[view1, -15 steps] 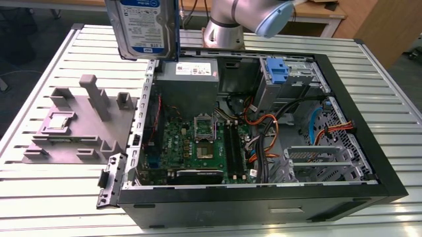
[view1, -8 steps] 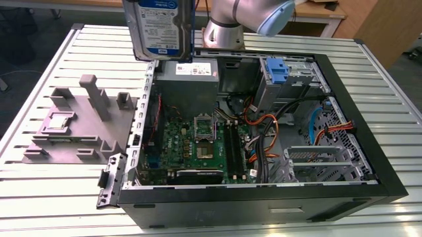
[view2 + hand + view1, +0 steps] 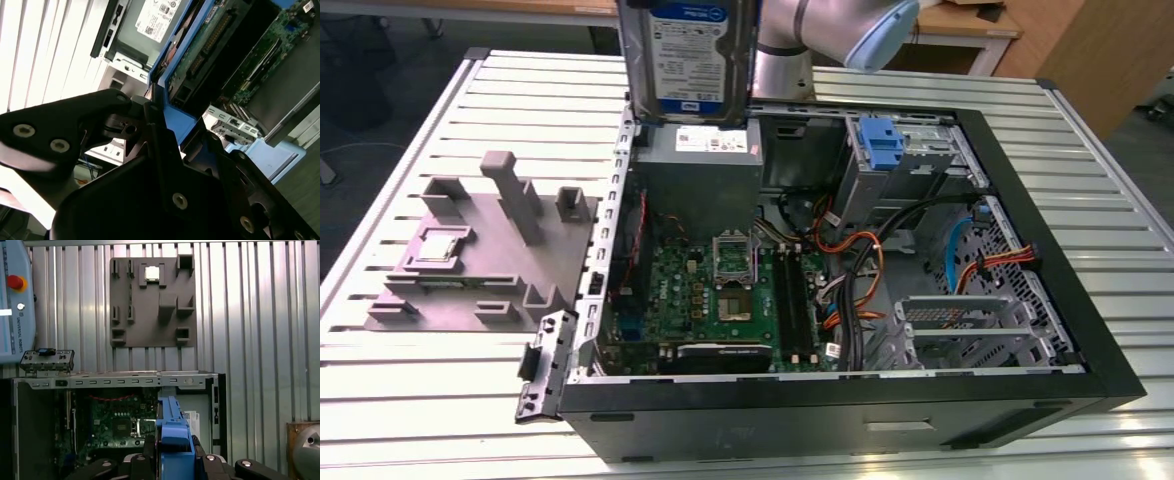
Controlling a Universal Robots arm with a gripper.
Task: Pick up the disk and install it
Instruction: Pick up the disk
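Item: disk (image 3: 687,55). Upright, held aloft at 12 o'clock of exterior view, over far wall of open PC case (image 3: 1107,370).
Gripper (image 3: 150,107): pinching disk's blue frame.
Status: pickup done; install pending, disk not yet seated inside.

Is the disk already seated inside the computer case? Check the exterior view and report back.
No, the disk hangs upright above the open computer case, near its far end, not resting in any bay.

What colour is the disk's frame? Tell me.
The disk's frame is blue, best seen in the first wrist view.
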